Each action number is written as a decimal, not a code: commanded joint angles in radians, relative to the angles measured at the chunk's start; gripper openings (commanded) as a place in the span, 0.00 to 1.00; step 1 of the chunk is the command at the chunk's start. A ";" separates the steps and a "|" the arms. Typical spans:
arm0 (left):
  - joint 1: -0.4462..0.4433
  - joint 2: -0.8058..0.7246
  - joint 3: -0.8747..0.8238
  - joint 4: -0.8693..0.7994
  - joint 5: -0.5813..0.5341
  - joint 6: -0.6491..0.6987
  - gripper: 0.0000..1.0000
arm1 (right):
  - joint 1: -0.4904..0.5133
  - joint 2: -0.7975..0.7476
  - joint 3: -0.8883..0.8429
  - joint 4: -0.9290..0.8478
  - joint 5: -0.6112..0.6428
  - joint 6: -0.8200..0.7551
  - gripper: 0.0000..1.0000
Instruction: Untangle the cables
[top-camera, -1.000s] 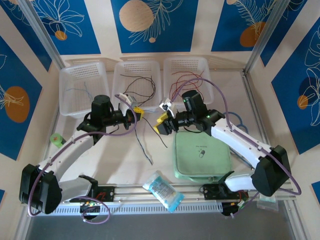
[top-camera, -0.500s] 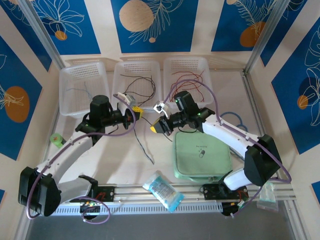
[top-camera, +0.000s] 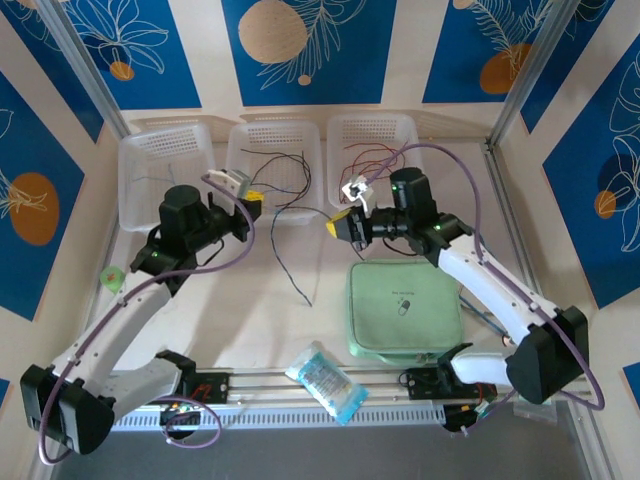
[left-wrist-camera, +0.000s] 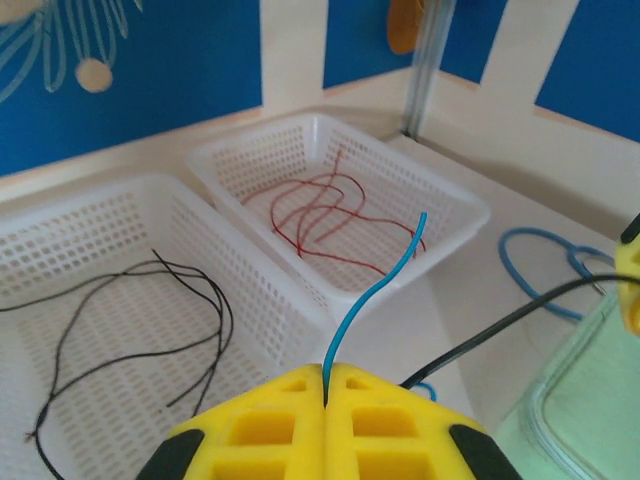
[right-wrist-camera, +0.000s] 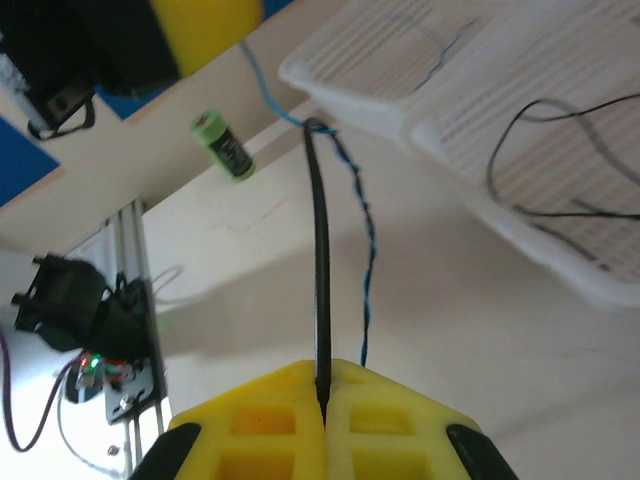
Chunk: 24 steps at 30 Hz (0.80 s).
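Note:
My left gripper (top-camera: 255, 194) hangs in front of the middle basket, shut on a thin blue cable (left-wrist-camera: 368, 300) that rises from between its yellow fingers (left-wrist-camera: 270, 420). My right gripper (top-camera: 338, 224) is held up right of it, shut on a black cable (right-wrist-camera: 320, 250). That black cable runs out straight toward a kink, where it meets a blue strand twisted with dark wire (right-wrist-camera: 366, 240). In the top view the joined cables (top-camera: 287, 262) drop from between the grippers onto the table. Loose black cables (left-wrist-camera: 130, 320) lie in the middle basket and red ones (left-wrist-camera: 330, 215) in the right basket.
Three white baskets (top-camera: 160, 170) line the back of the table. A green pouch (top-camera: 405, 308) lies under the right arm, with a blue stethoscope tube (left-wrist-camera: 540, 260) beyond it. A plastic packet (top-camera: 325, 380) sits at the front edge and a green roll (top-camera: 115, 280) at the left.
My right gripper has shut on the black cable and swung right and back. The left gripper has drawn left and up, so the cables between them are pulled apart.

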<state>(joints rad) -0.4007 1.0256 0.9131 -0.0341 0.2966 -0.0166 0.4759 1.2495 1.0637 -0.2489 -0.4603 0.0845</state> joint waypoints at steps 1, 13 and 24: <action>-0.005 -0.043 -0.013 0.059 -0.066 -0.025 0.00 | -0.045 -0.047 -0.022 0.045 0.061 0.063 0.00; 0.003 -0.109 -0.010 -0.037 -0.106 -0.027 0.00 | -0.246 -0.153 -0.001 0.023 0.222 0.112 0.00; 0.039 -0.130 0.080 -0.177 -0.191 0.017 0.00 | -0.413 -0.220 0.007 -0.068 0.323 0.090 0.00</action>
<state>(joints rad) -0.3828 0.9237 0.9493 -0.1696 0.1608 -0.0204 0.0914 1.0592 1.0599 -0.2787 -0.1978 0.1764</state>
